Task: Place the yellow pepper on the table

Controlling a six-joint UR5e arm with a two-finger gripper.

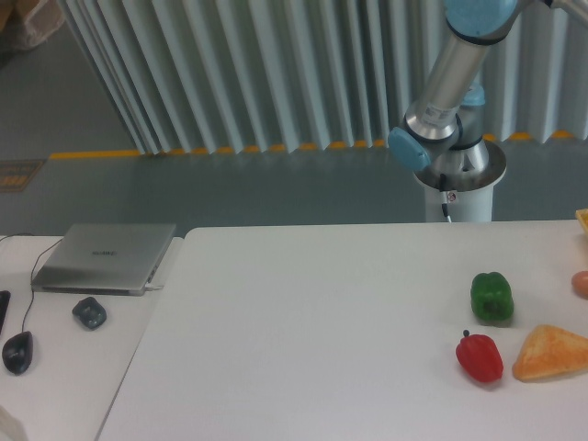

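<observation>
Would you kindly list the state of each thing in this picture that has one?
laptop: closed, flat on the side desk.
green pepper: upright on the table, untouched.
red pepper: lying on the table, beside the bread-like wedge.
robot arm: raised behind the table; hand out of view.
yellow pepper: not visible.

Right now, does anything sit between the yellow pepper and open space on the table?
Cannot be judged: neither the yellow pepper nor the tool is in view. The table holds a green pepper, a red pepper and an orange-yellow wedge at its right; a small orange-brown object also lies at the right edge.
</observation>
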